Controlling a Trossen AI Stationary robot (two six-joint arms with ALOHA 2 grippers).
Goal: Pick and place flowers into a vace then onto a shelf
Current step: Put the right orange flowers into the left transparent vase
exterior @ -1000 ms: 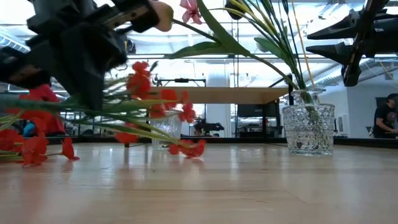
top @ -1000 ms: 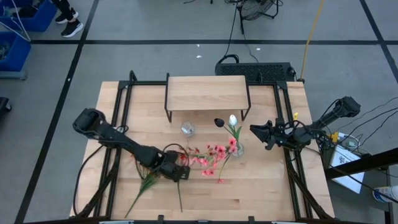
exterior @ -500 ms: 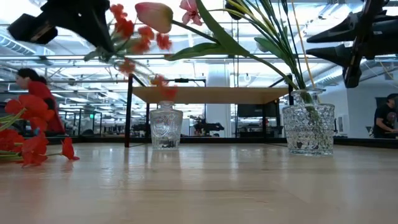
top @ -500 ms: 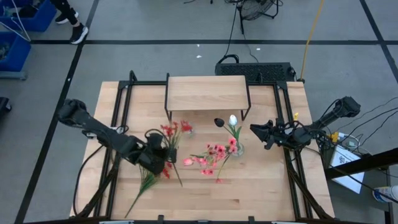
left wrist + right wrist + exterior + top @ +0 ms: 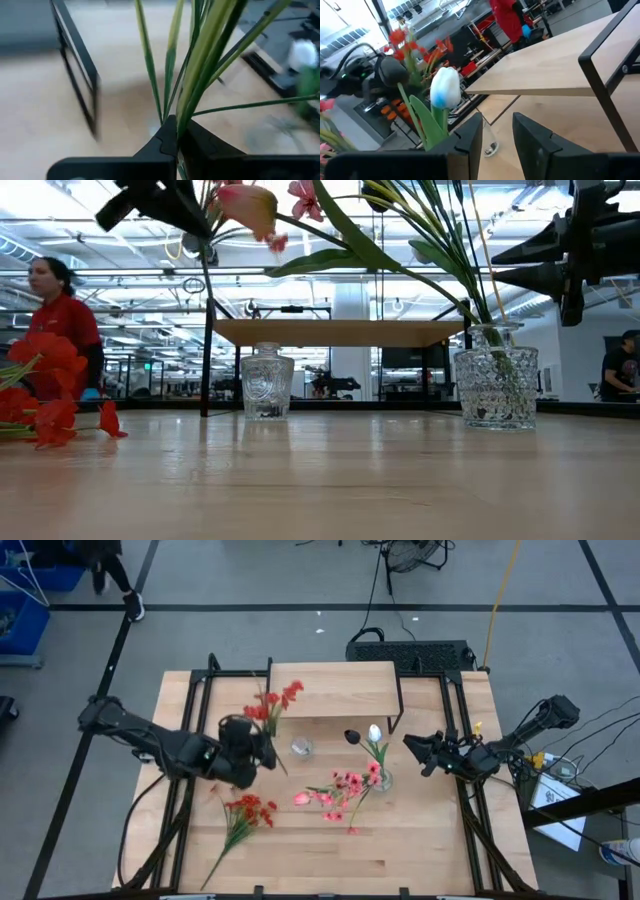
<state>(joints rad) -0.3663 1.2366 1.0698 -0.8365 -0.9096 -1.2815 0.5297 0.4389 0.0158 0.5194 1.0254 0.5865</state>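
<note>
Lying nearest on the table [image 5: 420,840]: one red flower spray [image 5: 250,812]. Next: one cut-glass vase [image 5: 381,780] holding pink blossoms [image 5: 345,785] and a white tulip [image 5: 374,732]. Left end effector [image 5: 262,748], clamped on a second red spray [image 5: 275,705], raised beside the empty small glass vase [image 5: 301,747]. Right end effector [image 5: 425,754]: fingers narrowly parted, empty, beside the filled vase. Farthest: one pale-wood shelf [image 5: 330,688], black-legged.

Red blossoms on green stems [image 5: 272,708] rise from the black left gripper [image 5: 262,750], another red-and-green spray [image 5: 243,816] lies on the pale wood table [image 5: 420,840], pink blooms [image 5: 340,790] and a white tulip [image 5: 374,732] stand in a clear patterned glass vase [image 5: 496,388], beside the pale, black-legged shelf [image 5: 330,688].
</note>
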